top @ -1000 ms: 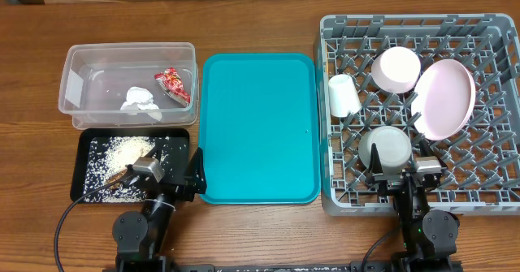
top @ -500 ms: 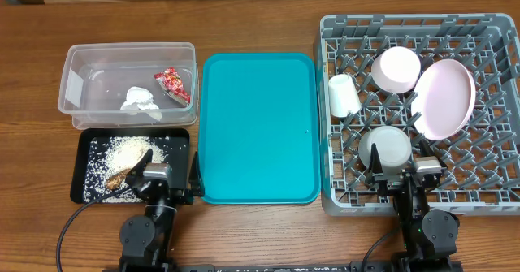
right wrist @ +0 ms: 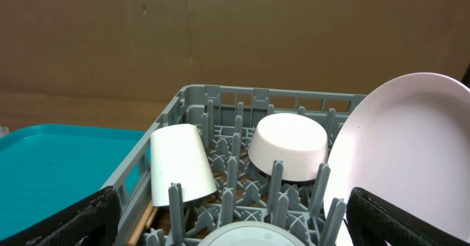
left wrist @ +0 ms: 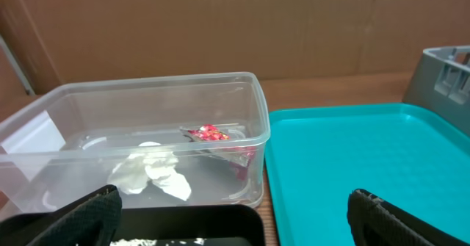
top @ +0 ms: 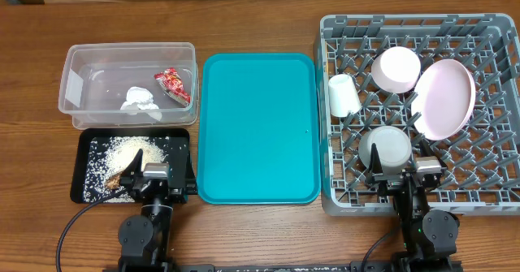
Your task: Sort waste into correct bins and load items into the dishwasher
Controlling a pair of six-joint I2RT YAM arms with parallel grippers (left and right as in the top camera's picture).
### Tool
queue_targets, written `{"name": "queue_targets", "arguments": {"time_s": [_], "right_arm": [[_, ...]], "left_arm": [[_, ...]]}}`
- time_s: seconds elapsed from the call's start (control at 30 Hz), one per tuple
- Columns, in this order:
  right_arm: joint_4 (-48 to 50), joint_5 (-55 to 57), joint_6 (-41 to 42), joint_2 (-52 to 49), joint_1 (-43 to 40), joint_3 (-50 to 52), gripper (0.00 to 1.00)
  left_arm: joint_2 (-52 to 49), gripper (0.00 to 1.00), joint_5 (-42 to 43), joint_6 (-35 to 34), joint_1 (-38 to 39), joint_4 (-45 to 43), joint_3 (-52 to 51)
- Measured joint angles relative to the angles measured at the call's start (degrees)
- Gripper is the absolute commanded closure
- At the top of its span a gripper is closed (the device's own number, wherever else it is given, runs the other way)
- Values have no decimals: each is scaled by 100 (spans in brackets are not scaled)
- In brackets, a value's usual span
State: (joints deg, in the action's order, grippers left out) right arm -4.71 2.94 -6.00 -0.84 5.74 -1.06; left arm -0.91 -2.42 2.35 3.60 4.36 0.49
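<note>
The clear tub (top: 130, 48) holds the crumpled white napkin (top: 140, 100) and the red wrapper (top: 173, 85). In front of it, the black tray (top: 88, 146) carries loose rice (top: 130, 152) and a brown scrap (top: 127, 171). My left gripper (top: 161, 180) hovers open over that tray's near right corner with nothing between its jaws. Its wrist view shows the napkin (left wrist: 150, 174) and wrapper (left wrist: 209, 134) through the tub wall. The grey dish rack (top: 414, 19) holds a cup (top: 342, 95), a deeper bowl (top: 396, 69), a plate (top: 445, 99) leaning on edge and a small bowl (top: 387, 148). My right gripper (top: 404, 174) stands open just in front of the small bowl.
A large teal tray (top: 258, 126) lies between the bins and the rack with nothing on it. The rack's pegs (right wrist: 283, 180) rise close in front of my right fingers. Cardboard stands behind the table.
My left gripper has swung from an angled pose to point straight at the tub and has shifted slightly left. The right arm and all dishes are unmoved.
</note>
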Motion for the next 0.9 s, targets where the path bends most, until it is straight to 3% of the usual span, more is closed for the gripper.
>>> {"name": "queue_targets", "arguments": {"time_s": [0.3,0.9], "right_arm": [[-2,2,-2,0,0,0,0],[-2,2,-4,0,-2,0,0]], "left_arm": [[0,0,-2,-525,0,0,0],[0,0,-2,-544,0,0,0]]}}
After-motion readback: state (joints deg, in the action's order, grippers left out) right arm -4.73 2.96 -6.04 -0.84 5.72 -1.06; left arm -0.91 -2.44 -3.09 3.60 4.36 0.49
